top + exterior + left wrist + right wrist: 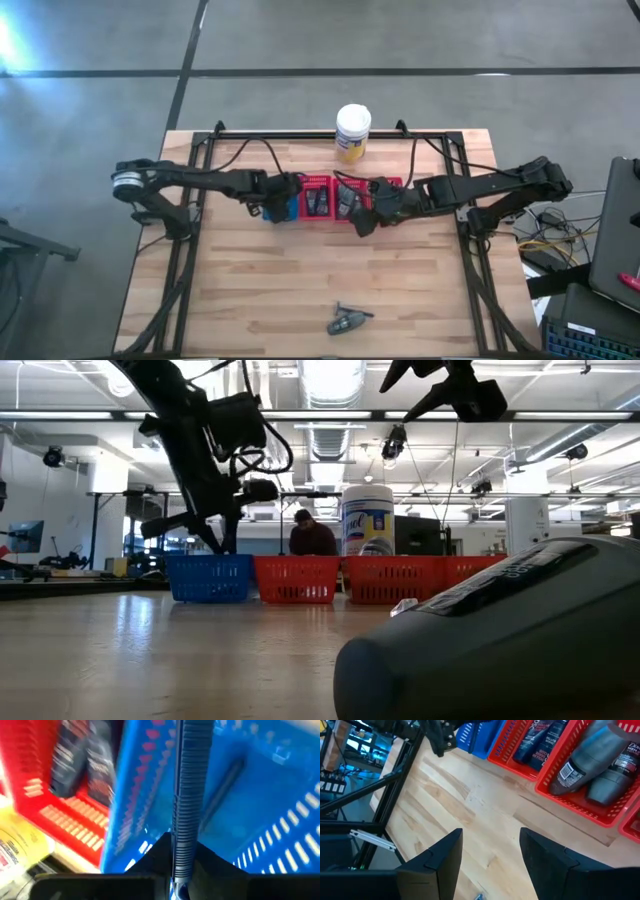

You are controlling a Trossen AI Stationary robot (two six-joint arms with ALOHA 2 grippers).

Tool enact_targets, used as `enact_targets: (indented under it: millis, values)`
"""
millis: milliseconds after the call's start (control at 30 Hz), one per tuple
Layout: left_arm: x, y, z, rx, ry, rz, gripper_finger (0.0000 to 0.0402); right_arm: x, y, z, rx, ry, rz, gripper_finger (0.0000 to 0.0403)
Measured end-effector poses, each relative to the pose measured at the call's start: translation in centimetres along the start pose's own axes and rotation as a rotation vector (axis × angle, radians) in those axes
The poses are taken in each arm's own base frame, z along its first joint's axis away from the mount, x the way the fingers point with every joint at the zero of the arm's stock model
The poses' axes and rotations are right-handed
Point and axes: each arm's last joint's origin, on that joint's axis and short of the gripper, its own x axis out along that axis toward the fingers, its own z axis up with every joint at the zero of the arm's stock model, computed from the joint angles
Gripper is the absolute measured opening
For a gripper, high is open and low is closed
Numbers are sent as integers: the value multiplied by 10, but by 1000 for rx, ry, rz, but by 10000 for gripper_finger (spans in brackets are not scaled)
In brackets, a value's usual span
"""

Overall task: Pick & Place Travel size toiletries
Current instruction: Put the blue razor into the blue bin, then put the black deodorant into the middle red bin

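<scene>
- Left gripper [181,885], you see, is clenched on a thin ribbed stick [187,795] above the blue basket [281,207].
- Right gripper [487,855], right of that basket, stands released, empty.
- Grey tubes [592,757] lie in a red basket [555,790] beside the blue basket.

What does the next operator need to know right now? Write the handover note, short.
Left claw: shut on a ribbed stick, held over the blue slotted basket.
Right claw: open, empty, above bare wooden table beside the red slotted baskets.
Done: dark tubes and grey oval tubes already lie in red baskets.
Left: release the stick; a dark item still lies at the table's near edge.
</scene>
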Motion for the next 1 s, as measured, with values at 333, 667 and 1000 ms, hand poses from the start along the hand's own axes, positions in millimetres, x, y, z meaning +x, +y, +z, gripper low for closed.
enact_targets:
  millis: [333, 667, 1000]
  values:
    - [0, 3, -3, -109, -23, -1, 103, 0, 0, 0, -15, 1, 0, 203]
    - [-3, 2, -9, -115, 171, 38, 192, 0, 1, -2, -23, 22, 9, 188]
    - [-78, -13, 20, -366, -110, 172, 193, 2, 7, -38, -39, 219, 42, 190]
